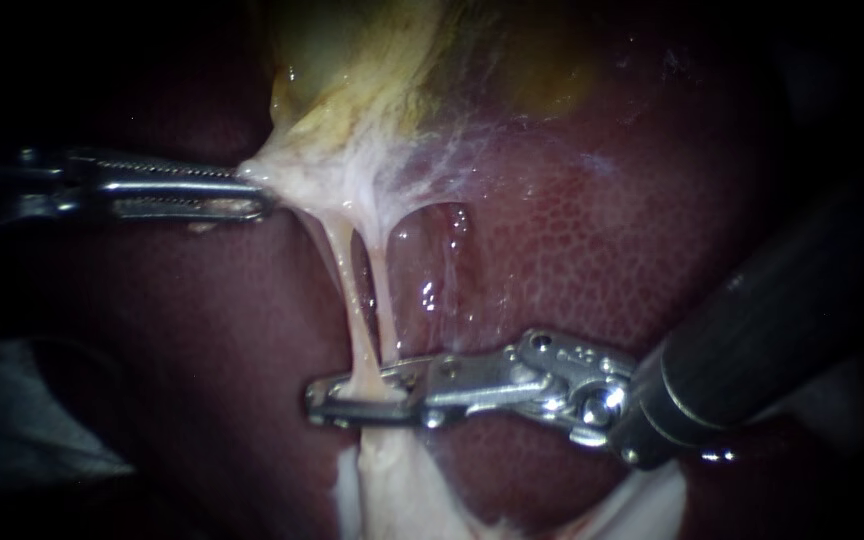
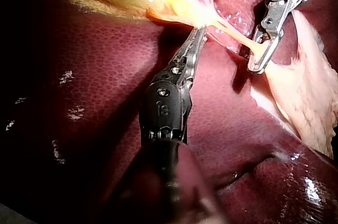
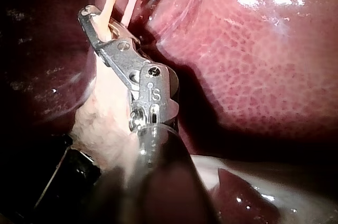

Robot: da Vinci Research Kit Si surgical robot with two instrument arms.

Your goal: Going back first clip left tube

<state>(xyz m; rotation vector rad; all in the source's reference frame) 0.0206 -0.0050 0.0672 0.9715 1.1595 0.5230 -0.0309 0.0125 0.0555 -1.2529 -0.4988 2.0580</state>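
While the left instrument (image 1: 260, 190) is pulling the pale tissue at the foot of the gallbladder (image 1: 372, 60) out to the side, its end effector clamped on that tissue, the right instrument (image 1: 314, 402) is sitting low across the left tube (image 1: 345, 290). Its end effector is standing narrowly apart, with the tube lying in the gap between the two jaws. The right tube (image 1: 385, 290) is hanging just beside it. From the right wrist view it seems to be passing behind the jaws rather than through them. Both tubes are stretching taut over the liver (image 1: 572, 250).

Judging by the task, the step in hand is the withdrawal after clipping, and it is only beginning, since the jaws are not yet clear of the tube. Whether a clip is sitting on the tube I cannot say, as the jaws are covering that spot. The next move is calling for a straight pull back along the shaft's own line. The jaws should be kept apart so they are not dragging the tube or snagging its neighbour, with the left instrument holding its tension.
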